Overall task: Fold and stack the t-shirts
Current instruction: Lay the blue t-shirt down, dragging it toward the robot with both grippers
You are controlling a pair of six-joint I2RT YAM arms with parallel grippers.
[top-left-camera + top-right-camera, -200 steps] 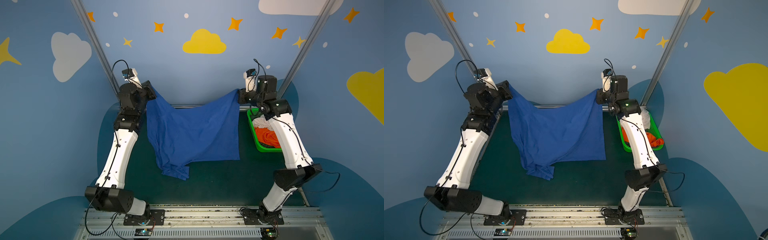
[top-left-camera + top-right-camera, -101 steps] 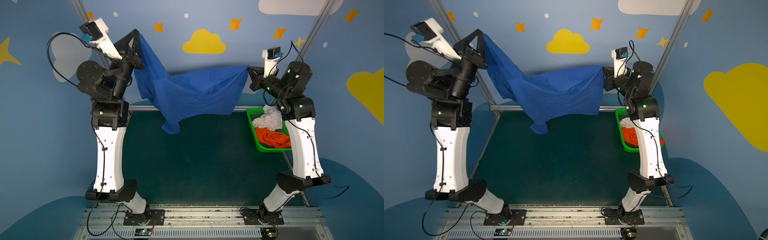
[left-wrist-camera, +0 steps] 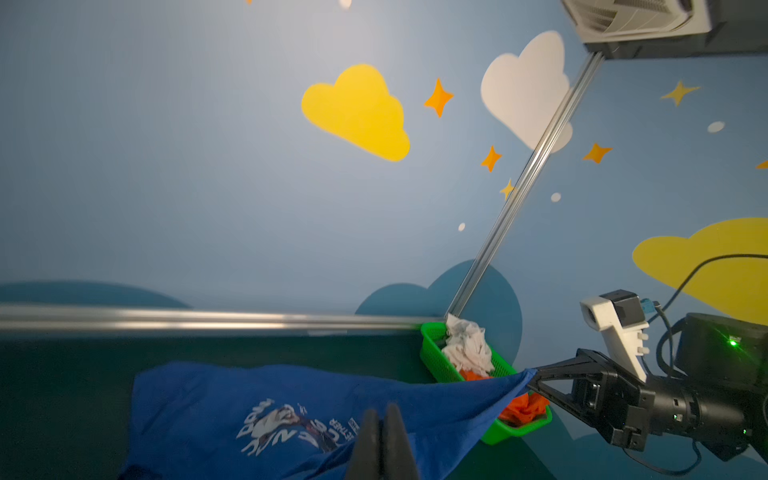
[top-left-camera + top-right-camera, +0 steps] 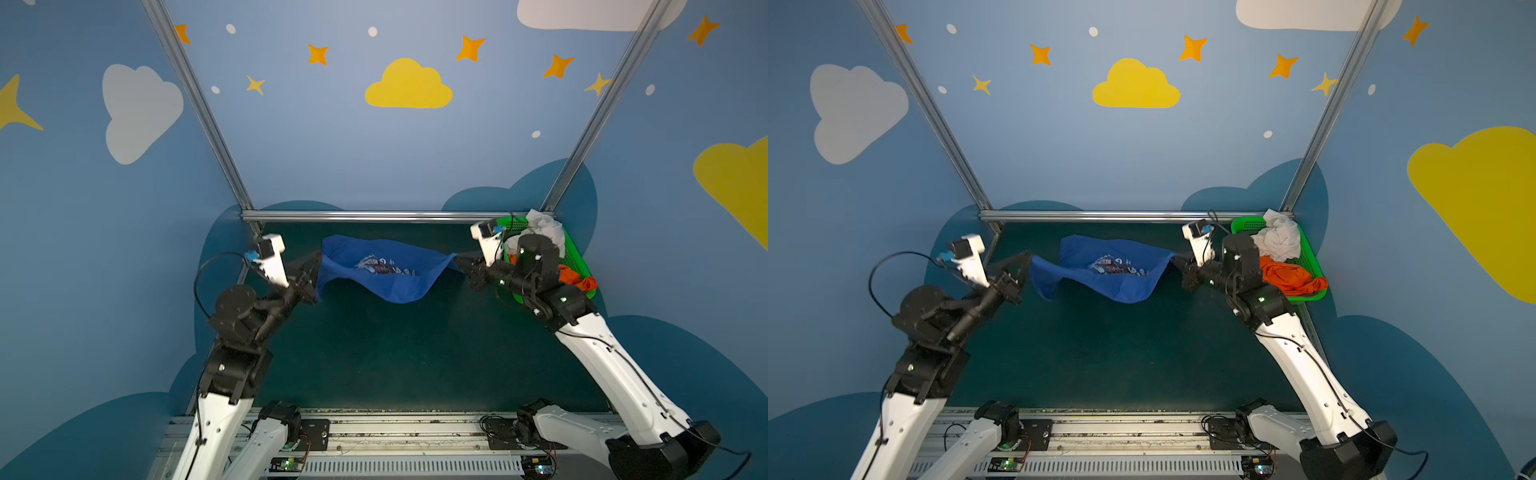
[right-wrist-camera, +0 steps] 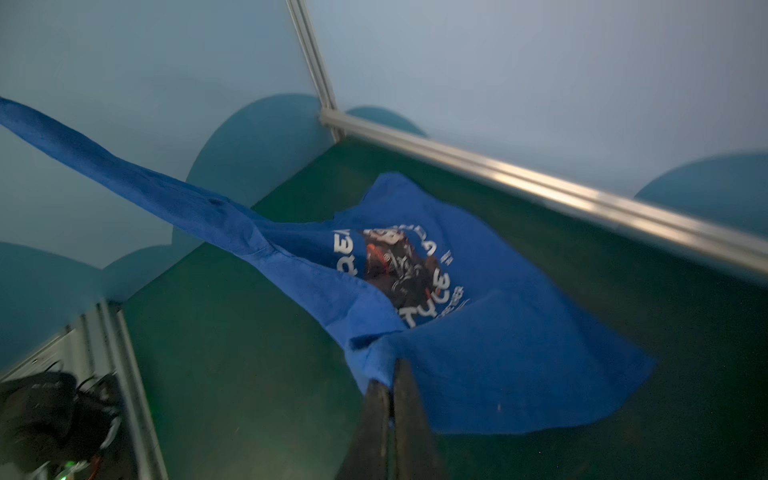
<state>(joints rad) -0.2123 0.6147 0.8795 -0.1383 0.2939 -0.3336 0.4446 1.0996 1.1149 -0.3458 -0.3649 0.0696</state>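
- Over the far half of the dark green surface (image 4: pixel 374 353) hangs the royal-blue cloth t-shirt (image 4: pixel 386 276). It is slung between your two arms like a hammock, with its round white-lettered print (image 4: pixel 384 266) facing up.
- Your left pincer (image 4: pixel 318 264) is clamped shut on one edge of that shirt. The left wrist view shows its two fingers pressed together with blue cloth bunched around them.
- Your right pincer (image 4: pixel 459 262) is likewise closed on the opposite corner, and the right wrist view shows the fabric pinched at its tip.
- The middle of the shirt sags low, and its far part seems to lie on the surface or just above it. You cannot be sure of contact from these views.
- By my reading you are at the spreading step for the first shirt — nothing is folded or stacked yet. The crumpled white t-shirt (image 4: pixel 1279 239) and the orange t-shirt (image 4: pixel 1287 276) wait in the green plastic mesh basket (image 4: pixel 1239 224) at the far right corner.
- For the next move, lower both pincers together and keep the held edge taut. Draw it toward the near side so the cloth lands flat — only then let go.
- Mind the basket just beside your right pincer.
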